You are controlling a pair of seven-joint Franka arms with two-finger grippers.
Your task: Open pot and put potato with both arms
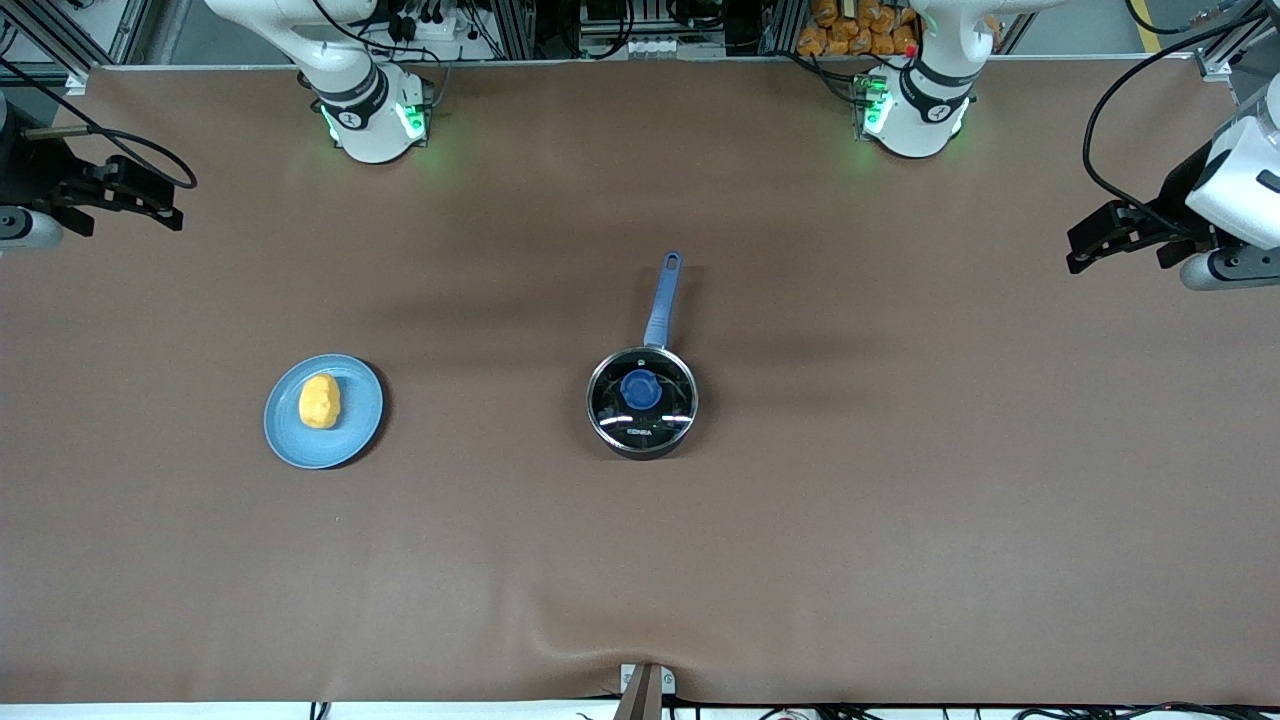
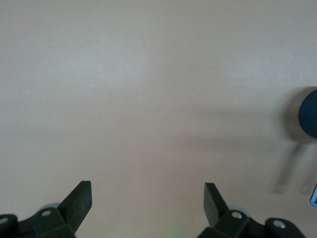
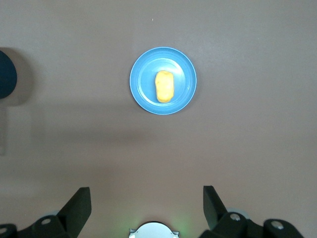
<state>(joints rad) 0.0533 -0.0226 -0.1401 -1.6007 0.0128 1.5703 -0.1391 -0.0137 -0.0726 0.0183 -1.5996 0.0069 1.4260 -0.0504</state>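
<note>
The pot (image 1: 642, 403) stands mid-table, its glass lid with the blue knob (image 1: 640, 388) on and its blue handle (image 1: 662, 300) pointing toward the arms' bases. The potato (image 1: 320, 401) lies on a light-blue plate (image 1: 290, 430) toward the right arm's end. My right gripper (image 3: 147, 196) hangs open and empty high over its own base (image 3: 152, 230), with the potato (image 3: 164, 86) in its view. My left gripper (image 2: 147, 191) is open and empty high over bare table, and the pot (image 2: 309, 114) shows at the edge of its view. Both grippers show in the front view.
Both arm bases (image 1: 370, 120) (image 1: 915, 110) stand along the table's edge farthest from the front camera. My black grippers with cables reach in at the two ends of the table (image 1: 110, 190) (image 1: 1130, 235). Brown mat covers the table.
</note>
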